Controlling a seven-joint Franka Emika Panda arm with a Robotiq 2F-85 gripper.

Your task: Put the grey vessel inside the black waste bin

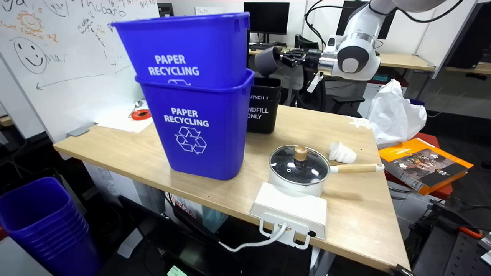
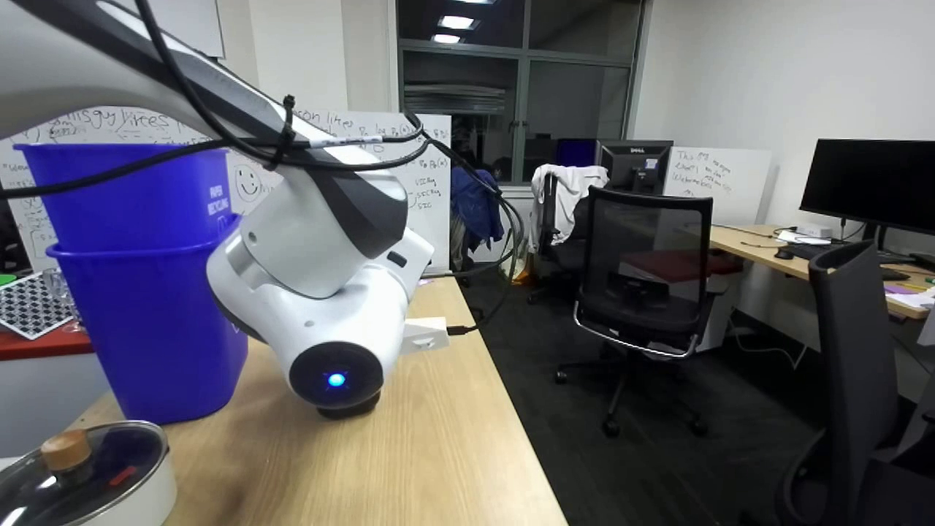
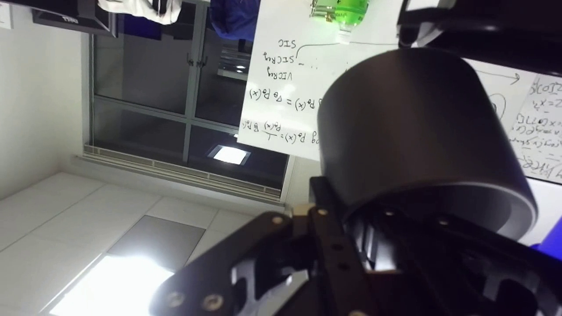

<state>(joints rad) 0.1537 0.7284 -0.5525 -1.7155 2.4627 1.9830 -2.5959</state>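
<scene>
Tool (image 3: 340, 206): clamped on the wall of the tilted vessel (image 3: 408, 127). Held higher than the black bin (image 1: 264, 108), partly hidden behind blue bins (image 1: 222, 105) in an exterior view.

My arm (image 2: 307, 226) is glossy white, its rounded joints (image 2: 321, 321) banded in dark grey. Black cables (image 2: 151, 33) run along it, bound by a black tie (image 2: 287, 131), one wearing a white label (image 2: 347, 141). A round black cap (image 2: 314, 391) shows a bright blue light (image 2: 336, 380) at its centre. A small white box (image 2: 422, 336) takes a black plug (image 2: 459, 330). Beyond a silver collar (image 1: 327, 64), my hand (image 1: 283, 57) is black, with angular linkages (image 3: 246, 250) dotted with small round metallic screws (image 3: 213, 302).
</scene>
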